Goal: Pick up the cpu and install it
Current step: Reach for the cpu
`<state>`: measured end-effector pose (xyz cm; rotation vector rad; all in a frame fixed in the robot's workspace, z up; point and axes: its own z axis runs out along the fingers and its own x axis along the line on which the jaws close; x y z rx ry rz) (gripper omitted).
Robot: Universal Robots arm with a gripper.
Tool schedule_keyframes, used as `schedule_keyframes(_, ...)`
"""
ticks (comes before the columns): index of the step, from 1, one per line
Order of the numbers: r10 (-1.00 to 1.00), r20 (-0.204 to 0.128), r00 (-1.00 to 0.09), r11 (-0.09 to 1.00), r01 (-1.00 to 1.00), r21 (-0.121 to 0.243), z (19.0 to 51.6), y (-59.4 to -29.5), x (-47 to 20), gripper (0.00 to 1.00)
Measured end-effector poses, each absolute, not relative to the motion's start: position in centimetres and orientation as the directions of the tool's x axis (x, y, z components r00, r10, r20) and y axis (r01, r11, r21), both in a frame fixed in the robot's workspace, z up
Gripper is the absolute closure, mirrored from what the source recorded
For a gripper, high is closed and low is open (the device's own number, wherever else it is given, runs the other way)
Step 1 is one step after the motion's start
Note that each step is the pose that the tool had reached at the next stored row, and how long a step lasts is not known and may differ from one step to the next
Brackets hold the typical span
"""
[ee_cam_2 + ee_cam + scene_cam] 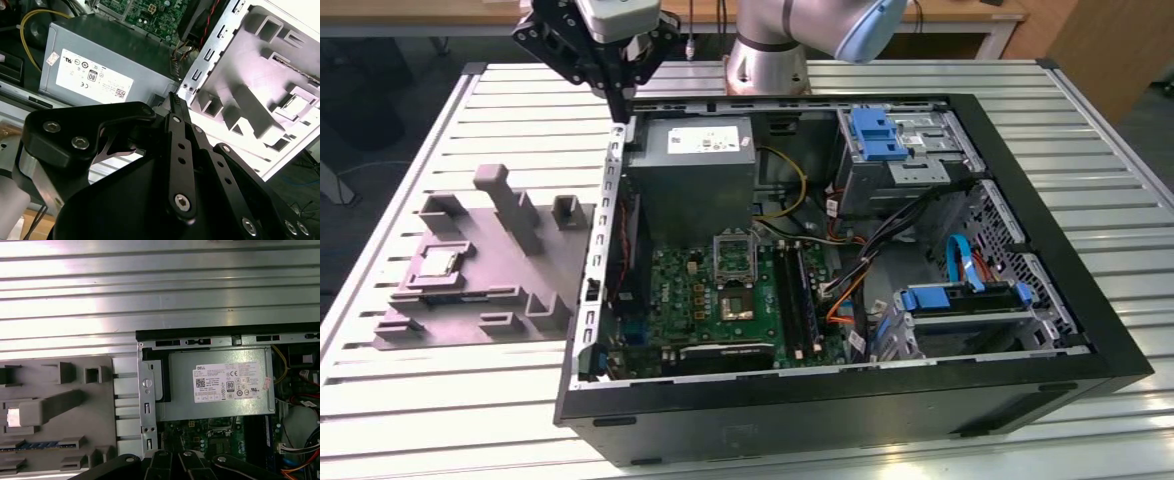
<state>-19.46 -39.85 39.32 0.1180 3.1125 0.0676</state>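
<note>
The gripper is hanging high over the back corner of the open computer case, well apart from the chip. Its fingers are pressed together to one point and are carrying nothing. In the second wrist view the gripper tip is sitting above the case's metal side wall, next to the power supply. The cpu is lying flat in a shallow framed pocket of the grey tray. The tray is resting on the slatted table just beside the case, on the exterior view's left. The pocket is probably keeping the chip square and at a known spot for a straight top-down grab. Upright blocks are standing around it, the tallest on the side toward the case, so room is looking open from above and tight from the sides. The case is lying on its side with the panel off, so the motherboard is facing up. The socket appears to be sitting with its clamp frame flipped open toward the power supply. The power supply is crowding the socket on one side and loose cables are crowding it on the exterior view's right. The case wall is rising between the tray and the board, an edge to clear.
</note>
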Motion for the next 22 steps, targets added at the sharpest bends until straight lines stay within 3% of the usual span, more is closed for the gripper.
schedule_keyframes(22,0.076,-0.024,-0.997,0.996,0.075,0.044,39.31,-39.85,-20.24,0.89)
